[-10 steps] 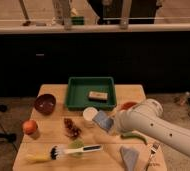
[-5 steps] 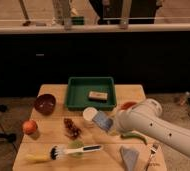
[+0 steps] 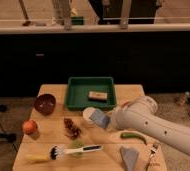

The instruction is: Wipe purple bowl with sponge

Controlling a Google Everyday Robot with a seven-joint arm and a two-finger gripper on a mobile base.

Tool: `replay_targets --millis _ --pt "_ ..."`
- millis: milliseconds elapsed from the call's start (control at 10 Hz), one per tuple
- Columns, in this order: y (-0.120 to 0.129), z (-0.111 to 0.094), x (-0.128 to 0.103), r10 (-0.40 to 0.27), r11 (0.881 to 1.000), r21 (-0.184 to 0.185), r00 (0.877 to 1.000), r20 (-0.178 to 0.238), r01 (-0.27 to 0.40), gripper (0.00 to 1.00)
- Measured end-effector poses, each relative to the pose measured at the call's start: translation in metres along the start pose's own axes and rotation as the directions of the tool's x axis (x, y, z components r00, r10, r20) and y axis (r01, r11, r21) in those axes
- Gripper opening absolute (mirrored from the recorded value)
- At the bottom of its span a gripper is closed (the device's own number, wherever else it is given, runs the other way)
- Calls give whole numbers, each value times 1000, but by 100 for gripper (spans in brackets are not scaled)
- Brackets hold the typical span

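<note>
The purple bowl (image 3: 45, 104) stands on the left side of the wooden table (image 3: 48, 140), dark maroon with a reddish-brown inside. My white arm reaches in from the right, and its gripper (image 3: 97, 118) is at mid-table, just in front of the green tray (image 3: 75, 95) and to the right of the bowl. A blue-grey pad, the sponge (image 3: 102, 120), shows right at the gripper's end. It is held in the gripper. The gripper is well apart from the bowl.
A tan block (image 3: 97, 95) lies in the green tray. A round orange thing (image 3: 30, 127) is at the left edge, with a dark red-brown lump (image 3: 70, 127) at mid-table. A brush (image 3: 63, 151), a green chili (image 3: 133, 136), a folded light-blue cloth (image 3: 129, 157) and a metal utensil (image 3: 153, 151) lie along the front.
</note>
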Motion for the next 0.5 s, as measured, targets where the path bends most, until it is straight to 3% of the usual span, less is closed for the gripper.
replay_targets --millis 200,500 --pt "-16 9 -35 -109 994 16 994 -8 109 0" --pt "-33 15 -65 -227 973 39 973 -50 229 0"
